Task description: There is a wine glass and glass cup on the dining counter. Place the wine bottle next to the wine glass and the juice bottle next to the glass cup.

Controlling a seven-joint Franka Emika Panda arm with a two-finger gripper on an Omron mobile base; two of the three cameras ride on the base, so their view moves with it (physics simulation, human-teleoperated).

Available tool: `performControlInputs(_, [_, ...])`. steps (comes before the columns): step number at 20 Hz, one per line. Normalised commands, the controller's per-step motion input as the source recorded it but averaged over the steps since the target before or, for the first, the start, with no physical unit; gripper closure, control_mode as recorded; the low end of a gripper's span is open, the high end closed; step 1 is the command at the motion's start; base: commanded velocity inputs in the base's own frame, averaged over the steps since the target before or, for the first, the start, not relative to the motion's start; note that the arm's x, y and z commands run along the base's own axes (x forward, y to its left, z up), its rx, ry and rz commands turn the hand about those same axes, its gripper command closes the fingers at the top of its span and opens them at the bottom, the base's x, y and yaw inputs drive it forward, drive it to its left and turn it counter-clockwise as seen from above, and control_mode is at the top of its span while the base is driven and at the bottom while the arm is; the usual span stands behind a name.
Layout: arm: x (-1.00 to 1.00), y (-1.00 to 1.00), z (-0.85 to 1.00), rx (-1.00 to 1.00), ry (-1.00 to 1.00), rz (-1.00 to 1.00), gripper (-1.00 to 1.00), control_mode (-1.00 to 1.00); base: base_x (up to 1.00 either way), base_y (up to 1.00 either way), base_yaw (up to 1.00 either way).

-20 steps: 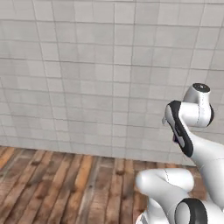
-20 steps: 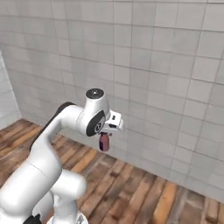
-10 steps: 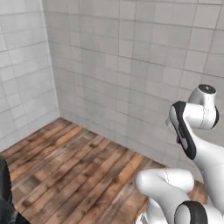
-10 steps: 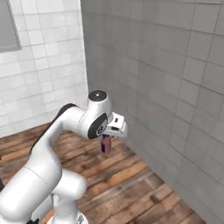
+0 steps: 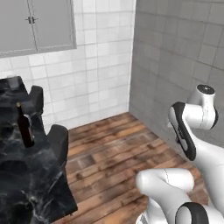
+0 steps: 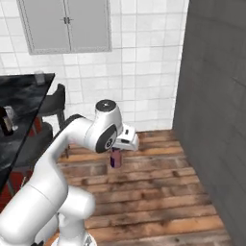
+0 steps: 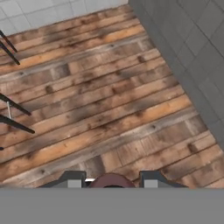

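Clearly the gripper is clamped on the juice bottle, which hangs below the hand over the wooden floor, well apart from the dining counter. In the hand view the bottle's rounded purplish top sits between the two finger tips, floorboards beyond it

On the counter the wine bottle stands upright near the edge that faces the dark stools. In the right base view a small clear glass sits at the counter's far corner by the tiled wall; whether it is the cup or the stemmed glass I cannot tell. Another pale thing beside a dark shape at that view's left edge is too small to name

The risk, as I judge it: the bottle is carried high over bare floor, so any slip in the pinch would drop it. Swinging it toward the counter could also clip a stool back or knock the tall bottle, and setting it beside the wrong glass would spoil the pairing
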Motion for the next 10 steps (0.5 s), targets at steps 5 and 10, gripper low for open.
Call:
performControlInputs(5, [0.00, 0.00, 0.00, 0.00, 0.00, 0.00, 1.00, 1.00, 0.69, -0.12, 0.40])
performControlInputs(10, [0.00, 0.00, 0.00, 0.00, 0.00, 0.00, 1.00, 1.00, 0.75, -0.27, 0.19])
